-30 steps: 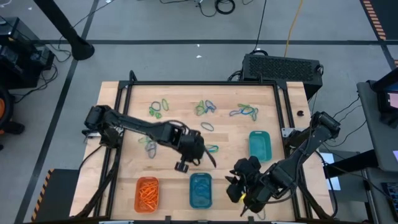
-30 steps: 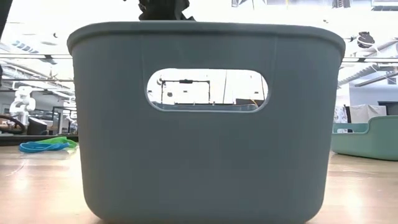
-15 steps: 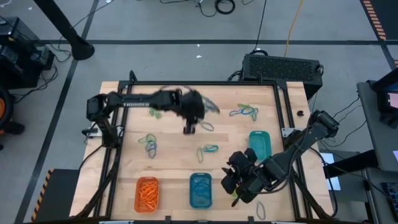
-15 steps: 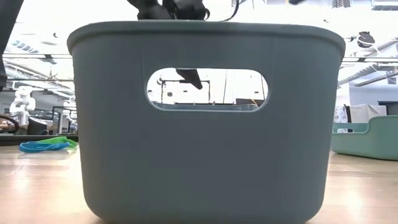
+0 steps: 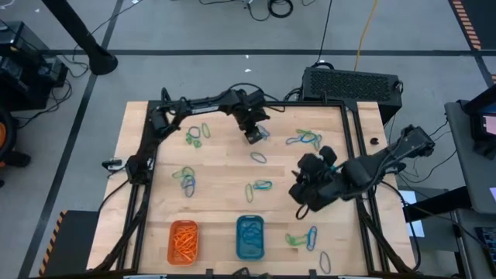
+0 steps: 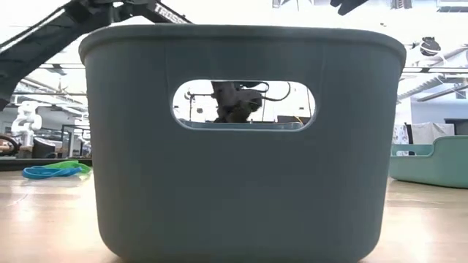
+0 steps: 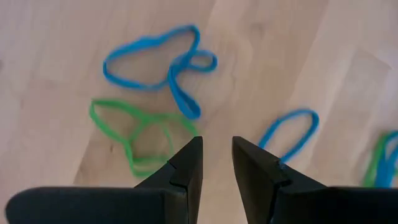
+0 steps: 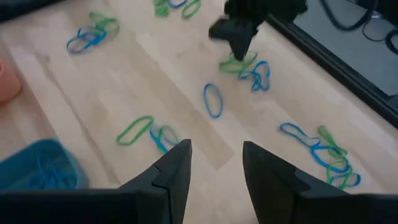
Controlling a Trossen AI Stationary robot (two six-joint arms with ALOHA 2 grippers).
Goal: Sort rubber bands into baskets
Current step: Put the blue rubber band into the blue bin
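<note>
Both arms moved: left gripper [image 5: 253,136] swung to the table's far side, jaws slightly apart, empty, over tangled green and blue rubber bands [image 7: 152,93]. Right gripper [image 5: 304,194] shifted mid-table, open, empty, hiding most of the teal basket.

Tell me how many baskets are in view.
3: the orange basket at the front left, the blue basket just right of it, and the teal basket further right, seen clearly only in the low view. None seems fully hidden.
</note>
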